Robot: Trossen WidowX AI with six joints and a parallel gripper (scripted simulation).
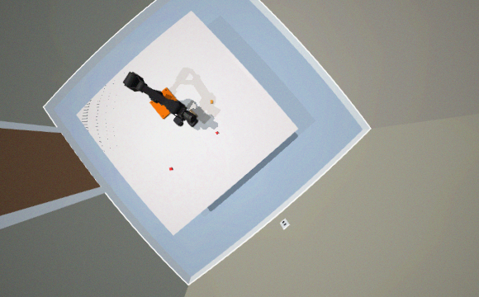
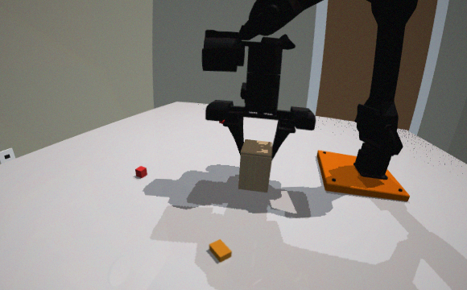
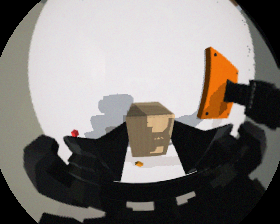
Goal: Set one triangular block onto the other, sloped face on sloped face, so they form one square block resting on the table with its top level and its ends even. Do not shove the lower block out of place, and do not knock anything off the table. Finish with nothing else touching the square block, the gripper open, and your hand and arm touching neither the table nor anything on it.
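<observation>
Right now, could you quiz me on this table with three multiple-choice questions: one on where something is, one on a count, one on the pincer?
1. The black robot arm's foot stands on:
A) a red plate
B) an orange plate
C) bare floor

2. How many small red blocks does the top view show on the white table?
A) two
B) four
C) five

3. The pincer is:
A) shut on nothing
B) wide open, away from everything
C) closed on something

1 B: the flat orange plate lies under the foot.
2 A: one small red block and another small red block show there.
3 C: the black pincer has fingers at both sides of the tan wooden block shape.
</observation>
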